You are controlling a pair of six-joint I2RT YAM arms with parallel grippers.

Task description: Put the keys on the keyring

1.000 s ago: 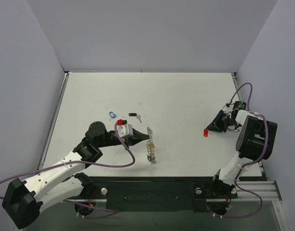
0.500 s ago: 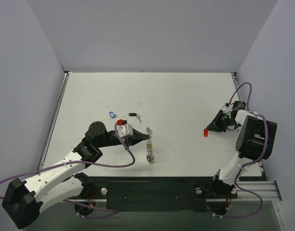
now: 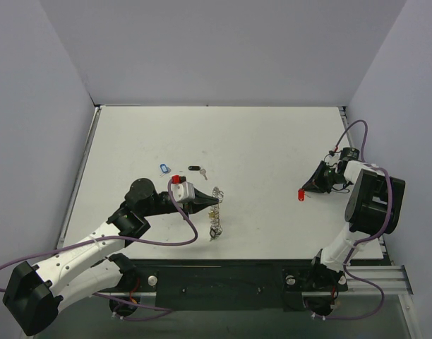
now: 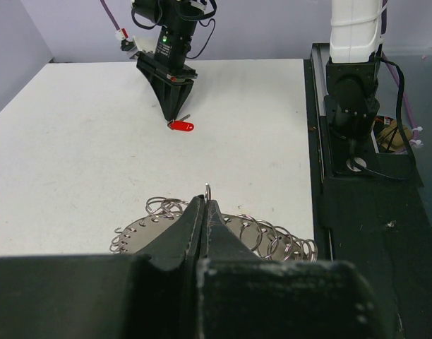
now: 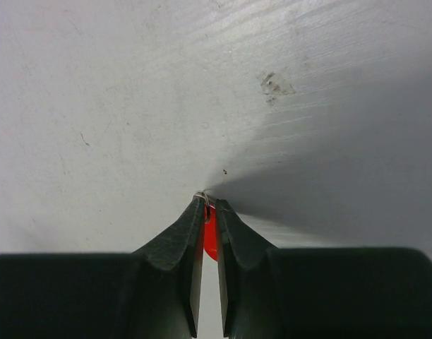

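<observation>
We see the keyring [image 3: 216, 212] just L of desk centre, toward the near edge: a flat silver ring, rim full of small wire loops. It sits at the tip of the left gripper [image 3: 213, 203], whose fingers are pressed fully together. In the left wrist view one thin wire loop pokes up right at the tips, and the rest of the ring spreads out below and beyond them. So we read the left gripper as pinched tight on the keyring by its rim/loop. From the top view the ring looks tilted up on edge rather than flat, but we can't say for sure.

The red key [image 3: 301, 196] is well apart, on the R side of the desk [image 3: 258, 141]. The right gripper [image 3: 307, 189] points down at it, jaws narrowed to a slit. The right wrist view shows the red head on the desk, seen through the gap between the fingers, w/ a small wire ring at the very tips.

Beyond the left gripper, toward the far side, are a blue key [image 3: 162, 168] and a black key [image 3: 195, 168], near each other and lying loose on the desk.
</observation>
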